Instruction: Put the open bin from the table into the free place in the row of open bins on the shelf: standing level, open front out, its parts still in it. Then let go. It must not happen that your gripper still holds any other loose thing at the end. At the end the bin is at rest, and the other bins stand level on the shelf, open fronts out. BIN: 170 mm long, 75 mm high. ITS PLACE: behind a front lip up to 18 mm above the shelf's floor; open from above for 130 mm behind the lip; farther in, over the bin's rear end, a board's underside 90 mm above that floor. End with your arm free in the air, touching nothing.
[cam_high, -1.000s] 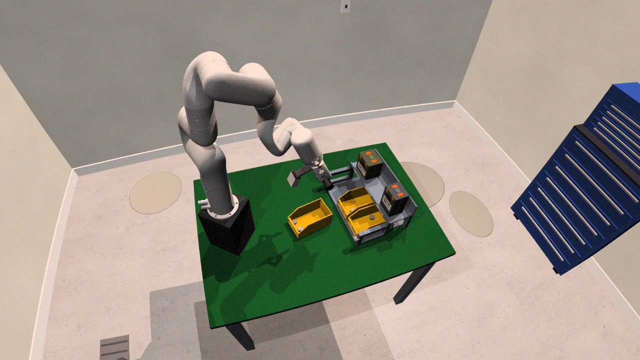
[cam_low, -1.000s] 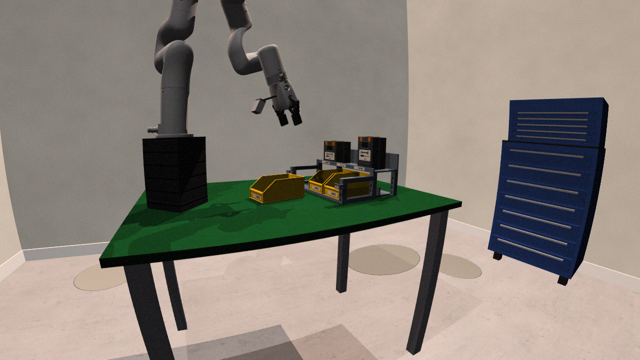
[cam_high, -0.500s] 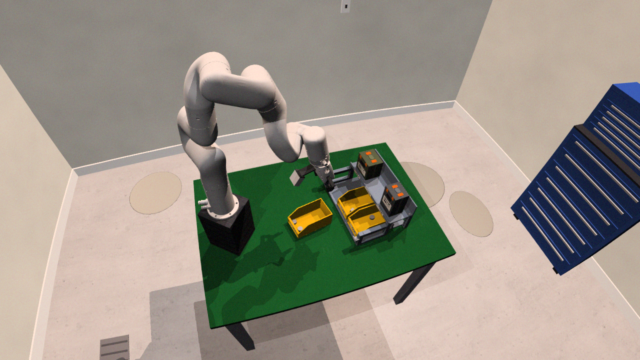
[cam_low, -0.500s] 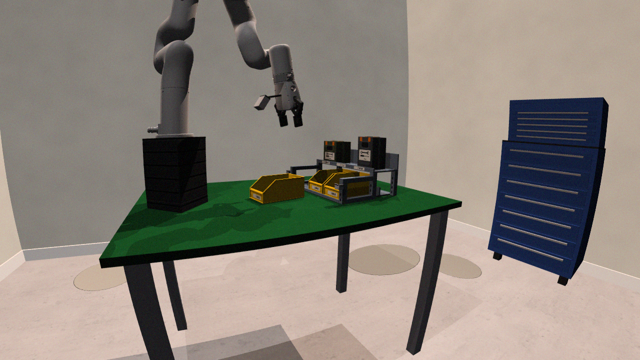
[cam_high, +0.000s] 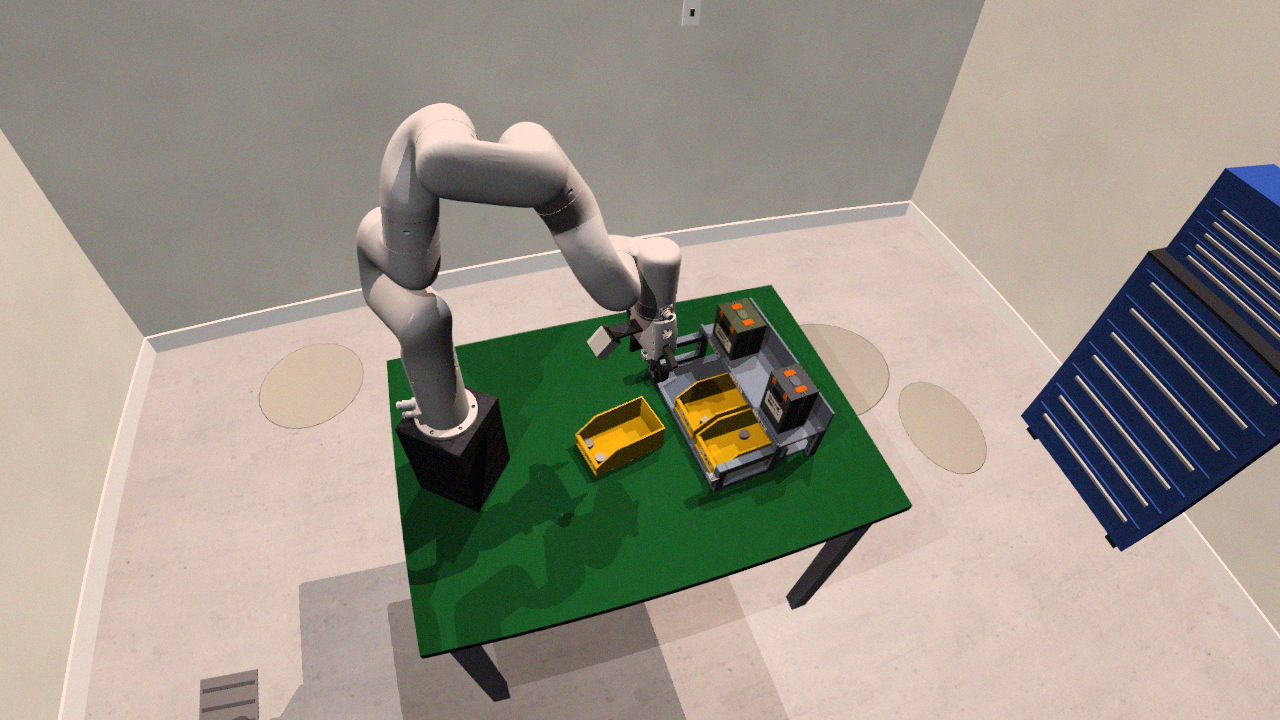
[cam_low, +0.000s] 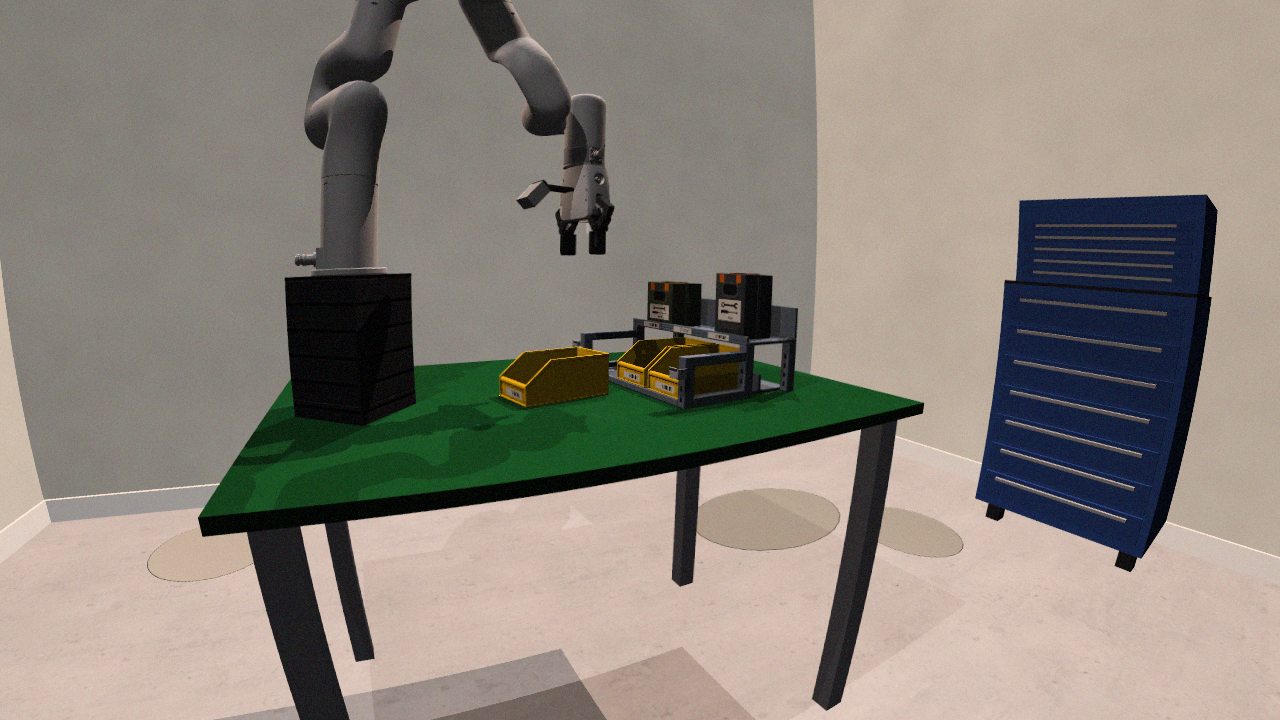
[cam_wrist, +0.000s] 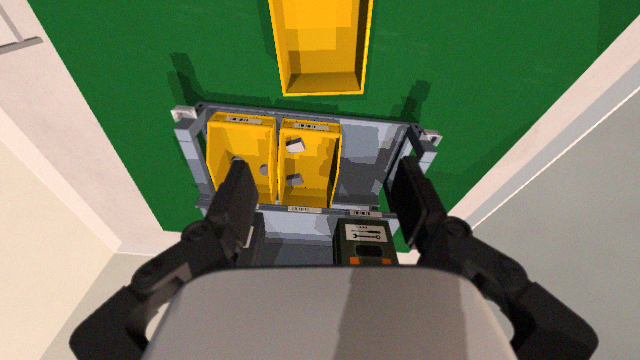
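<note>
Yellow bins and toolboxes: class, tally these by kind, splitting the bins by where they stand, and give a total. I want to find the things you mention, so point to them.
Yellow bin on the table (cam_high: 631, 440) (cam_low: 568, 379) (cam_wrist: 322, 45): 1
Yellow bins on the shelf (cam_high: 716, 402) (cam_low: 637, 365) (cam_wrist: 310, 170): 2
Toolboxes (cam_high: 740, 328) (cam_low: 744, 304) (cam_wrist: 366, 242): 2
Total: 5

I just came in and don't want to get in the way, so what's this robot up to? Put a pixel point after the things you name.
Nothing is in its grasp: the open gripper (cam_high: 660, 368) (cam_low: 582, 243) (cam_wrist: 323, 176) hangs above the shelf (cam_high: 729, 468) (cam_low: 714, 360) (cam_wrist: 189, 150). One yellow bin (cam_high: 619, 438) (cam_low: 563, 376) (cam_wrist: 320, 37) sits on the table, parts inside, apparently meant for the free place beside the two yellow bins already shelved.
</note>
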